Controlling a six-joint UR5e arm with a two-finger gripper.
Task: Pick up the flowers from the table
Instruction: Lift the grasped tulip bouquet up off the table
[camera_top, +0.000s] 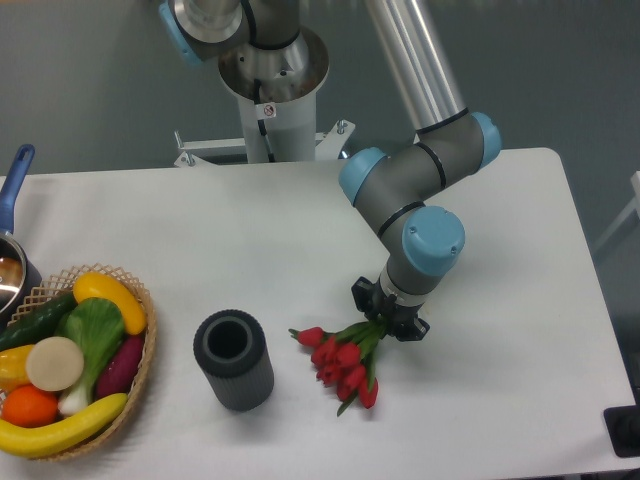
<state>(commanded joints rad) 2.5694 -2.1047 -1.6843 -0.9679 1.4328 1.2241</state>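
Note:
The flowers (340, 362), a bunch of red tulip buds on green stems, lie at the front middle of the white table (520, 330), buds pointing toward the front left. My gripper (388, 312) reaches down from the arm and is shut on the stems at the bunch's right end. The far ends of the stems are hidden under the gripper. The buds still touch the table.
A dark grey cylinder (233, 359) stands upright just left of the flowers. A wicker basket (140, 345) of fruit and vegetables sits at the front left edge. A pot with a blue handle (12, 190) is at the far left. The arm's base (270, 80) stands behind the table.

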